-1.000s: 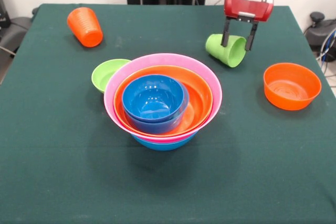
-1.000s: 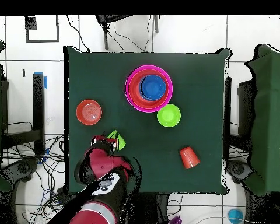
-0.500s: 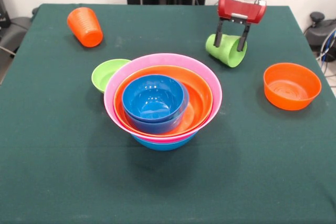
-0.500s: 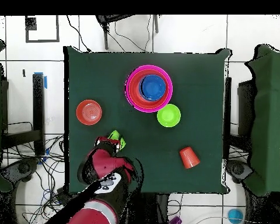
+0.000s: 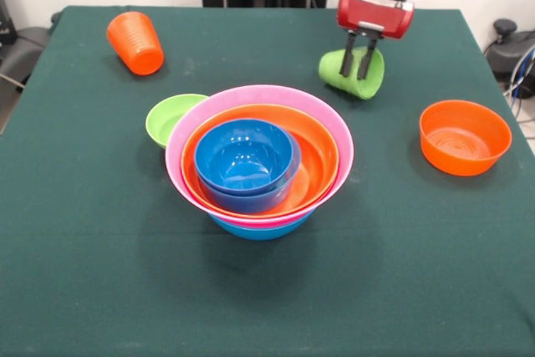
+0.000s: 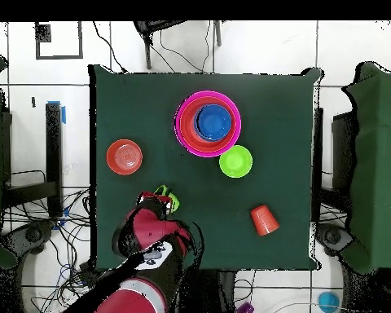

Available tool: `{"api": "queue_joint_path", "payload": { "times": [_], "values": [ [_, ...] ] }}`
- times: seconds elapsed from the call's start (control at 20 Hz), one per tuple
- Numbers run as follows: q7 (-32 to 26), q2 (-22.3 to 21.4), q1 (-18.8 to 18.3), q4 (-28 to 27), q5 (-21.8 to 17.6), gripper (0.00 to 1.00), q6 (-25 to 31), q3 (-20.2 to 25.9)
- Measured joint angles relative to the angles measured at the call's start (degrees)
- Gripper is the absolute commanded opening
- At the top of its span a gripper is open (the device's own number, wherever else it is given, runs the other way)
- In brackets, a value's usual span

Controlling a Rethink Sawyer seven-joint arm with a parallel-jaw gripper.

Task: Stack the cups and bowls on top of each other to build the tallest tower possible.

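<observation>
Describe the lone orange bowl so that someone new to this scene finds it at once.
Start at the tower of nested bowls mid-table, then look to the picture's right in the front view. The orange bowl sits alone and upright on the green cloth, smooth and wide, unlike the ribbed orange cup lying far left.

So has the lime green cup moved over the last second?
Yes. In the front view the lime green cup, held by the gripper, has shifted toward the picture's left and top, farther from the separate orange bowl.

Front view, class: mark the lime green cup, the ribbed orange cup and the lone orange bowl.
lime green cup (image 5: 370,78): front view, its side wall.
ribbed orange cup (image 5: 136,42): front view, its ribbed side.
orange bowl (image 5: 465,136): front view, its inside.
</observation>
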Motion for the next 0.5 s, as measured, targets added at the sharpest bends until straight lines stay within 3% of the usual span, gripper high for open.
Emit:
{"api": "queue_joint_path", "payload": {
  "times": [0.5],
  "values": [
    [0.01, -0.97, -2.89, 0.0, 0.0, 0.0, 3.99, 0.01]
  ]
}}
